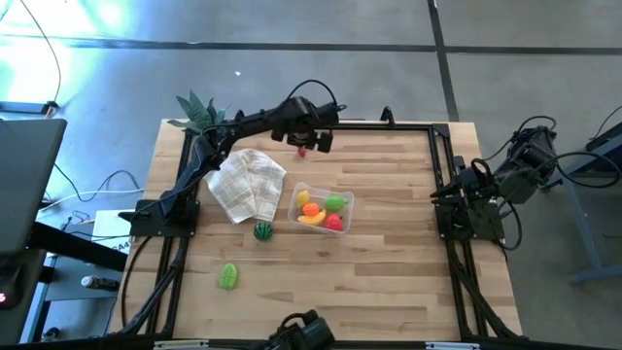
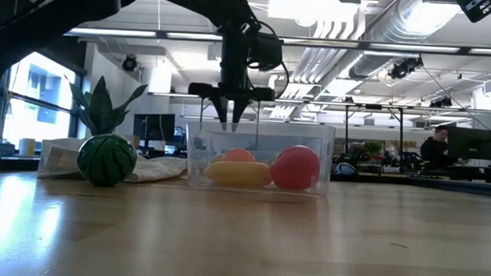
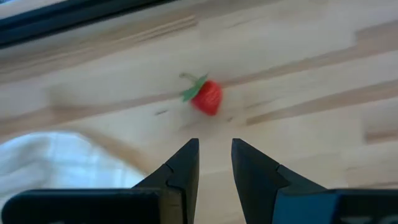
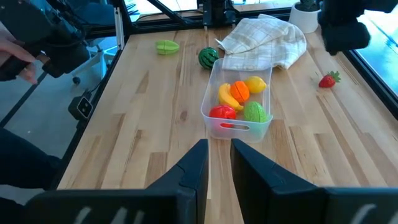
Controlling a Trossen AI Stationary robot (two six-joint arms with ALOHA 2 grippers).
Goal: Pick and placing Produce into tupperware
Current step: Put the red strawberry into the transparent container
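High view shows the strawberry [image 1: 302, 152] beneath the empty left claw [image 1: 313, 144], fingers slightly apart.

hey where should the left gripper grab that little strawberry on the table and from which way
Grip the strawberry across its red body, coming straight down from above. It lies on its side on bare wood, leafy stem pointing sideways, and the left gripper hovers over it, fingers slightly parted.

No text, label, brand, number or sign can be read anywhere in these views, neither on the surface nor in the room behind.
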